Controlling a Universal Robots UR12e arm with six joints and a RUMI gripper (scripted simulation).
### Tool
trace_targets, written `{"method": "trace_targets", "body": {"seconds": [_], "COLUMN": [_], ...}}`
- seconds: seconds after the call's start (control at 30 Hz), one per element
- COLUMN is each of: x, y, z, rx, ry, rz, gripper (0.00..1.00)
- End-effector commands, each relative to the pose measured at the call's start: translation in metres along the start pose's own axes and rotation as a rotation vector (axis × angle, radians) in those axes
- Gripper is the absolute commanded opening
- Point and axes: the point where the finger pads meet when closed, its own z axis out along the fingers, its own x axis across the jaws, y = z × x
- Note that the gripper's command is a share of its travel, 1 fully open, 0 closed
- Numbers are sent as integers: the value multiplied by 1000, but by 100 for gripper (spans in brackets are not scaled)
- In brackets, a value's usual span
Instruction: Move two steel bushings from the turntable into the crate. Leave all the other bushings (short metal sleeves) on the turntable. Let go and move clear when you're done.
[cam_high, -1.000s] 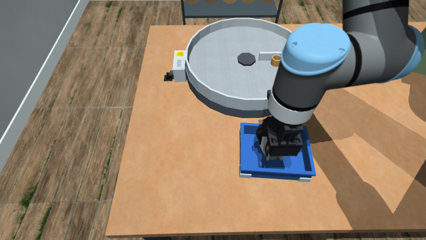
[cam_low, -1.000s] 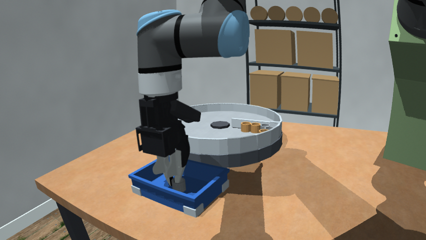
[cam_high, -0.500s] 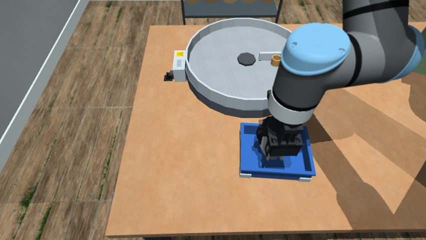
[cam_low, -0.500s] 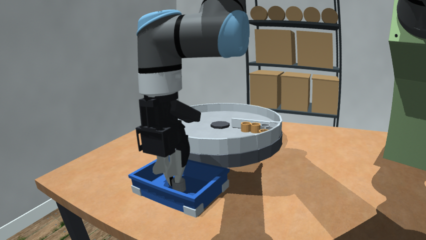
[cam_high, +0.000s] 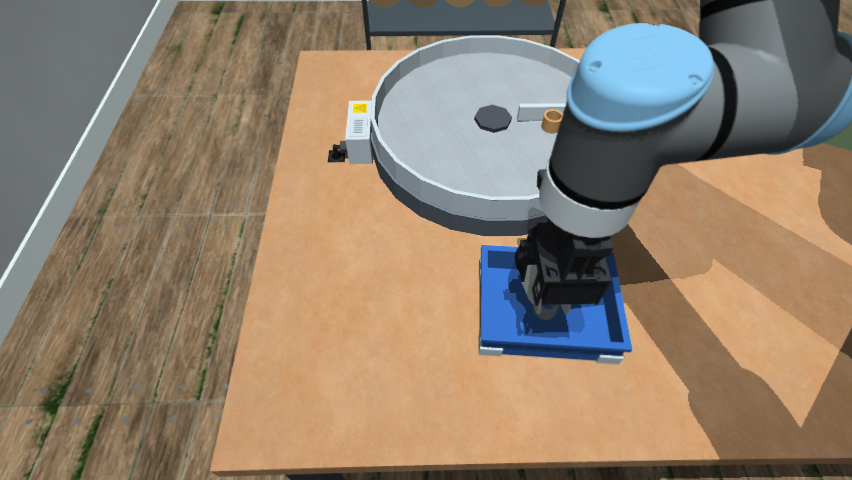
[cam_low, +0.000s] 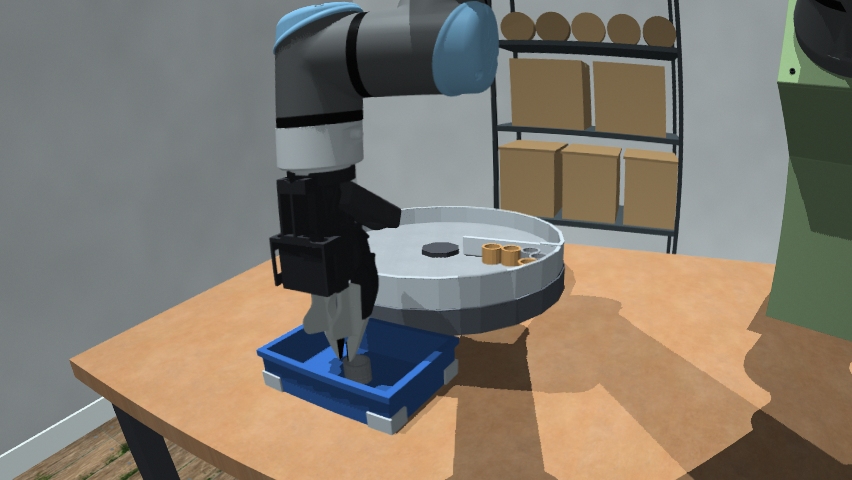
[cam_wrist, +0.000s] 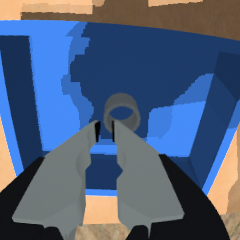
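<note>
A grey steel bushing (cam_low: 358, 372) (cam_wrist: 120, 98) stands upright inside the blue crate (cam_high: 554, 346) (cam_low: 315, 387) (cam_wrist: 50, 100). My gripper (cam_low: 345, 358) (cam_wrist: 106, 122) points down into the crate, its fingertips at the bushing's near left wall. The tips are slightly parted with a narrow gap, one on either side of the wall; whether they touch it is hard to see. On the turntable (cam_high: 441, 149) (cam_low: 441, 292), two grey bushings (cam_low: 530, 251) (cam_low: 537, 255) stand near the rim, beside bronze bushings (cam_low: 491, 254) (cam_low: 510, 255) (cam_low: 527, 261). In the top view the arm hides most of them; one bronze bushing (cam_high: 552, 121) shows.
A low divider (cam_high: 529, 112) (cam_low: 473, 245) and a dark hub (cam_high: 493, 118) (cam_low: 440, 249) stand on the turntable. Its raised rim is close behind the crate. A small white box (cam_high: 358, 134) is attached at the turntable's left. A shelf rack (cam_low: 587, 134) stands at the back.
</note>
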Motion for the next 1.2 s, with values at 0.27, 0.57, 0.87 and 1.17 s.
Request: {"method": "trace_targets", "body": {"seconds": [0.27,0.57,0.87,1.17], "x": [0,0,0,0], "y": [0,0,0,0], "z": [-59,-79,-83,-83], "rx": [0,0,0,0], "ry": [0,0,0,0], "rz": [-1,-1,-1,-1], "gripper": [6,6,6,6]}}
